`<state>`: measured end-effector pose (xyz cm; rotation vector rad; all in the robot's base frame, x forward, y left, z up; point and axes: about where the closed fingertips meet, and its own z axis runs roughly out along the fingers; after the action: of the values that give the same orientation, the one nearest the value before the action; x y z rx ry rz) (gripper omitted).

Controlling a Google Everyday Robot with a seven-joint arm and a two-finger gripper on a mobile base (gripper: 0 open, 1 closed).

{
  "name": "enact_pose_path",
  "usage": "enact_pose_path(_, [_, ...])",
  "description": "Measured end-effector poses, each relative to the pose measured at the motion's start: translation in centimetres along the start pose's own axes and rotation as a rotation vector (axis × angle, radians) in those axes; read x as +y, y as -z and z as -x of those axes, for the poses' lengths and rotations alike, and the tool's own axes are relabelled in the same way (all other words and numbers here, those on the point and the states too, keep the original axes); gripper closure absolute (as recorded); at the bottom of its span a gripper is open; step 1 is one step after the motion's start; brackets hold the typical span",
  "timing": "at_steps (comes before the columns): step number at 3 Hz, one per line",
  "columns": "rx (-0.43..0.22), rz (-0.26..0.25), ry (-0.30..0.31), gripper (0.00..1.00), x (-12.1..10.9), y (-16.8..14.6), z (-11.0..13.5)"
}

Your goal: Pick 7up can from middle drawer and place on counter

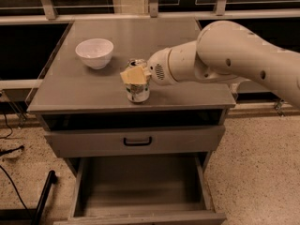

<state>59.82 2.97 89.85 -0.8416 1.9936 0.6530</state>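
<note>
7up can point(138, 92) stands upright on the counter point(154, 41), camera-right of the white bowl point(94, 53) and nearer the front edge than the bowl. Gripper point(136, 73) sits at the can's upper half, arm coming in from the side away from the bowl. Jaws are opening around the can, w/ one yellowish pad against its near side.

Risks: can is close to the front edge, so a pad dragging on release or a sideways pull-back could tip it over the edge.

Containers: bowl looks empty. Middle drawer point(140, 179), low & in front of the bowl, hangs open w/ bare floor.
</note>
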Motion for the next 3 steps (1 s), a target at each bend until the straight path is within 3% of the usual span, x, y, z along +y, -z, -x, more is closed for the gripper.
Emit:
enact_pose_path(2, [0.000,0.000,0.000,0.12,0.00,0.00,0.00])
enact_pose_path(3, [0.000,0.000,0.000,0.00,0.01,0.00,0.01])
